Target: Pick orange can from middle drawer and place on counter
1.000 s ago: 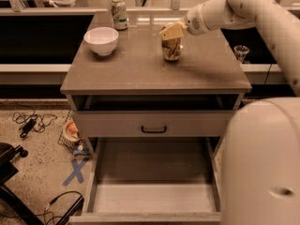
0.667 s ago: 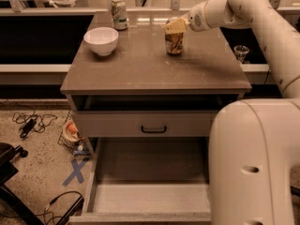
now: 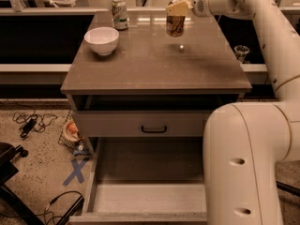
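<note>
The gripper (image 3: 177, 8) is over the far right part of the counter (image 3: 154, 71), its fingers clamped on the top of the orange can (image 3: 175, 26). The can is upright and looks to hang just clear of the surface. A white bowl (image 3: 101, 40) sits on the counter's left side, with a green can (image 3: 119, 13) behind it at the back edge. Below, a drawer front (image 3: 117, 124) with a black handle is closed, and under it the middle drawer (image 3: 140, 170) is pulled far out. The arm (image 3: 248, 158) covers the drawer's right side. A blue tape cross (image 3: 76, 171) marks the floor on the left.

Gripper (image 3: 176, 13) atop orange can (image 3: 176, 27), rear of counter (image 3: 154, 67) — bowl (image 3: 101, 40) left
</note>
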Controlling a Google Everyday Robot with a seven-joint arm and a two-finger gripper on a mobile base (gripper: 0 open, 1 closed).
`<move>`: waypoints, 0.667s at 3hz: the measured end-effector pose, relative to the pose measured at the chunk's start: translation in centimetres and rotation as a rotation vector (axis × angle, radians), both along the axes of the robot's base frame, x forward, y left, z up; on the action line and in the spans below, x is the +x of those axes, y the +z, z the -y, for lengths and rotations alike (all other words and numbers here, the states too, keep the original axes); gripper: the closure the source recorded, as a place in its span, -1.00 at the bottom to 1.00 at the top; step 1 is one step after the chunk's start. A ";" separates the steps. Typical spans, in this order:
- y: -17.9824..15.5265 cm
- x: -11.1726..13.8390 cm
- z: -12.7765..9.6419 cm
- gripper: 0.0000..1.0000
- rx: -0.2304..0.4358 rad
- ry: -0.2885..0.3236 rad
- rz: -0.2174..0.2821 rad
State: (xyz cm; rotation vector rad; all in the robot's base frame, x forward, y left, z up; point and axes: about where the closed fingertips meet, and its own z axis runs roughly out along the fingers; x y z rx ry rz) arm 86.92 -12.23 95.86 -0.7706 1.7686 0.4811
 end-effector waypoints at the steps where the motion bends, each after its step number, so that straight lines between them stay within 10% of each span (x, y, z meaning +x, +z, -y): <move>1: -0.6 0.0 -0.4 0.09 -0.002 0.006 -0.010; 2: -1.3 -0.1 -0.4 0.39 -0.007 0.011 -0.018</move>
